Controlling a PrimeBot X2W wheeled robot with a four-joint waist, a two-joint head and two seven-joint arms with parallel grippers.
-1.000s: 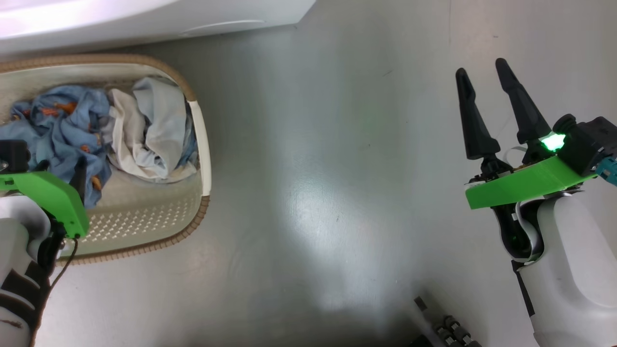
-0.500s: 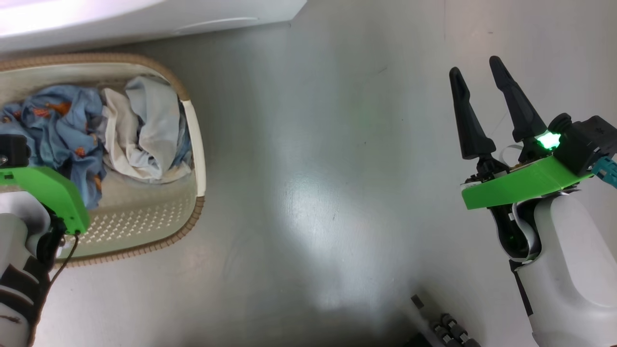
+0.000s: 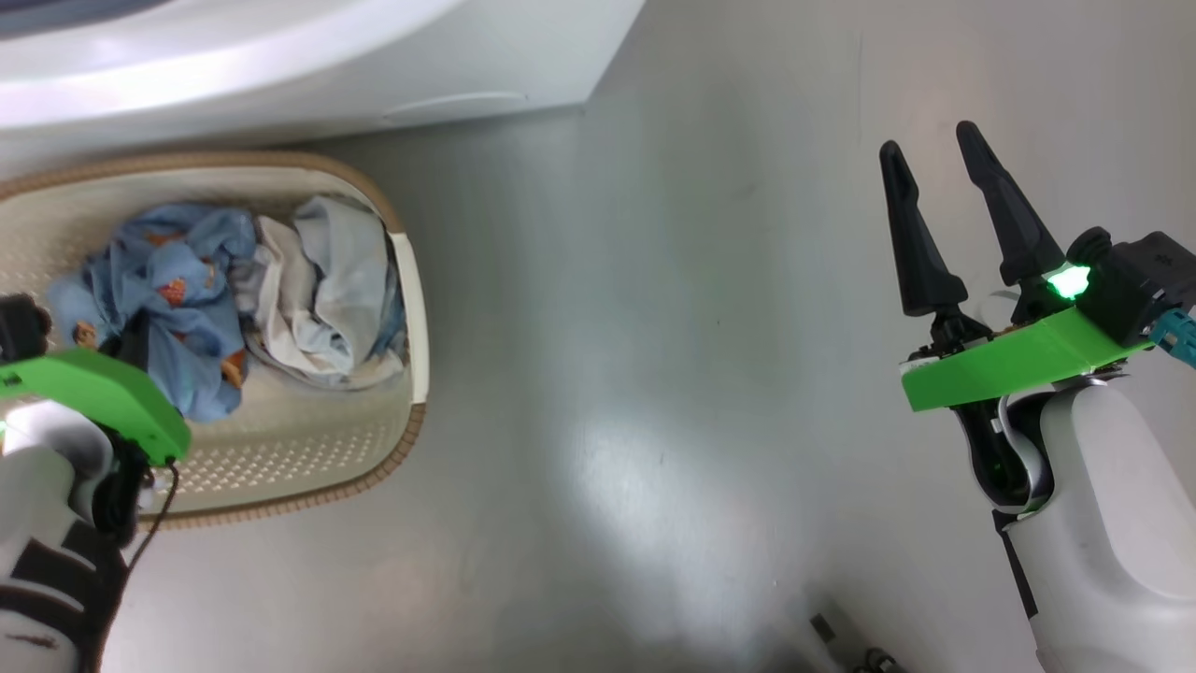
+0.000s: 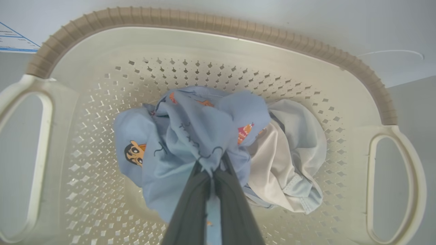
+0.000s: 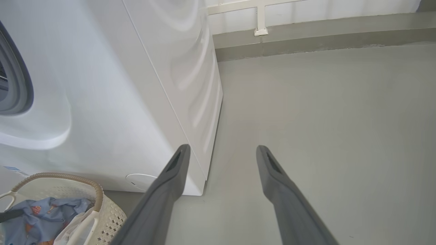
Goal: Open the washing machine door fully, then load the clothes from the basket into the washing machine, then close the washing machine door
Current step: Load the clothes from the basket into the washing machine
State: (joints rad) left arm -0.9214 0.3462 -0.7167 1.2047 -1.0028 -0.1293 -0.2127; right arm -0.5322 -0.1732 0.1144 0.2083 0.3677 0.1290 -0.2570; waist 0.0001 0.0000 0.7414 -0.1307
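Note:
The cream basket [image 3: 414, 308] with a brown rim sits on the floor against the white washing machine [image 3: 280, 56]. Inside lie the clothes: a blue printed garment [image 3: 177, 299] and a white and pale blue one [image 3: 322, 290]. In the left wrist view my left gripper [image 4: 211, 168] is shut on a bunched fold of the blue garment [image 4: 190, 129], above the basket's [image 4: 204, 20] perforated floor, with the white garment [image 4: 286, 160] beside it. My right gripper [image 3: 930, 140] hangs open over bare floor, far right of the basket. The washing machine door is out of view.
The right wrist view has the open right gripper [image 5: 223, 149], the washing machine's [image 5: 119, 85] front corner, its grey drum seal [image 5: 13, 78] at the left edge, a round white cap [image 5: 139, 180] and the basket [image 5: 98, 190]. Grey floor stretches right to a wall.
My left gripper has shut on the blue garment, which is now bunched up toward it. The head camera has shifted. The right gripper stays open.

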